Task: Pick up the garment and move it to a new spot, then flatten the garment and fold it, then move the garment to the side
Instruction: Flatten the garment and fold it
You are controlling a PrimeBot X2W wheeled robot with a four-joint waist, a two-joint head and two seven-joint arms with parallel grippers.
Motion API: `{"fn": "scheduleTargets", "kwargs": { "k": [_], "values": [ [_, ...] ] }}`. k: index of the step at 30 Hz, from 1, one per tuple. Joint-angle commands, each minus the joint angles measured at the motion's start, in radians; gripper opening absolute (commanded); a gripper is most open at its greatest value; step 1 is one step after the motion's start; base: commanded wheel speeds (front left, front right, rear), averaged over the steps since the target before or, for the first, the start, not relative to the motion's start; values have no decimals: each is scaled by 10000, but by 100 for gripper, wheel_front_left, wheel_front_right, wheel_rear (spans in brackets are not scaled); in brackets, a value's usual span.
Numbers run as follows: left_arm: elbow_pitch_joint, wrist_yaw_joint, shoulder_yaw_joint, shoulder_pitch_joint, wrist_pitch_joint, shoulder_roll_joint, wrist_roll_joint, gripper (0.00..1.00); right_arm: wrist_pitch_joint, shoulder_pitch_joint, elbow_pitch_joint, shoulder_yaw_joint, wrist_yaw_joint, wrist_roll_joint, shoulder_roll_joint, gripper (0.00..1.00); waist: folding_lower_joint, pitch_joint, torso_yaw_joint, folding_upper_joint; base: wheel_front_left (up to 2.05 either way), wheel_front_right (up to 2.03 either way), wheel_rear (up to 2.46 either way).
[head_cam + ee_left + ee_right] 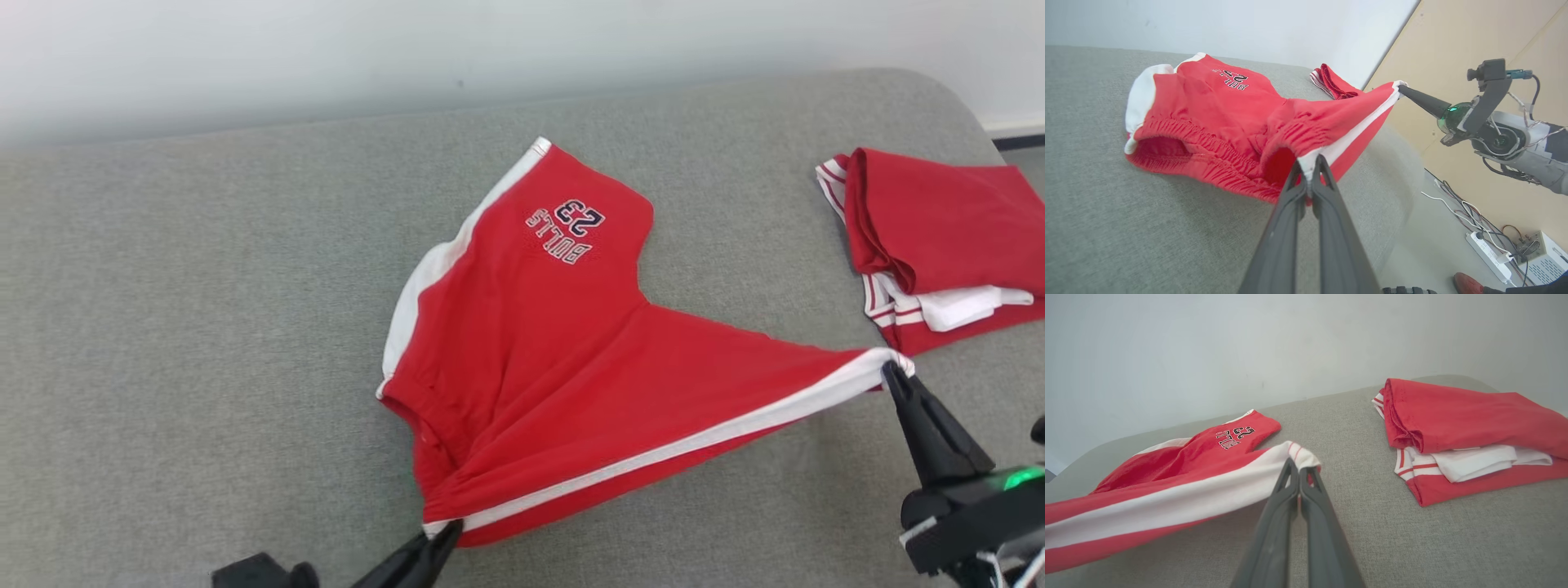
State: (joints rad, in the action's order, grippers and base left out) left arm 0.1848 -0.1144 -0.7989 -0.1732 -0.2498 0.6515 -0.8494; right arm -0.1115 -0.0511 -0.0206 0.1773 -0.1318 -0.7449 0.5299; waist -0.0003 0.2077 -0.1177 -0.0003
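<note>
My left gripper pinches the waistband of the red fabric shorts with white side stripes. My right gripper clamps one leg hem, held taut.

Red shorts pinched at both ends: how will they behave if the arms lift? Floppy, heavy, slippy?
Likely floppy: the red shorts drape and wrinkle between the left gripper and right gripper, one leg lying limp on the grey cushion. Probably light: thin fingertip pinches hold the white side stripe taut. Could slip: each grip catches only a corner.
</note>
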Motion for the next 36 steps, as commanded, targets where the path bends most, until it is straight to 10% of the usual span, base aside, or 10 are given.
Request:
{"fn": "scheduleTargets", "kwargs": {
  "k": [1, 16, 31, 36],
  "values": [
    [-48, -61, -46, -226, 68, -291, -280, 0, 364, -304, -40, -124, 27, 299, -163, 0, 3, -52, 133, 3, 0, 0, 0],
    [-2447, -165, 352, -2648, 192, -2780, -3768, 0, 1863, -5765, -3659, 203, 27, 1679, -1442, 0, 3, 1264, 1461, 3, 0, 0, 0],
    [-4004, -168, 1526, -3894, -153, -3968, -4149, 0, 1012, -10089, -7900, 2013, 27, 2025, -2040, 0, 3, 2596, 2693, 3, 0, 0, 0],
    [-4169, -150, 1421, -4159, -152, -3982, -4014, 25, 706, -10980, -8982, 2545, 27, 2038, -2288, 0, 3, 2907, 2815, 3, 0, 0, 0]
  ]
}}
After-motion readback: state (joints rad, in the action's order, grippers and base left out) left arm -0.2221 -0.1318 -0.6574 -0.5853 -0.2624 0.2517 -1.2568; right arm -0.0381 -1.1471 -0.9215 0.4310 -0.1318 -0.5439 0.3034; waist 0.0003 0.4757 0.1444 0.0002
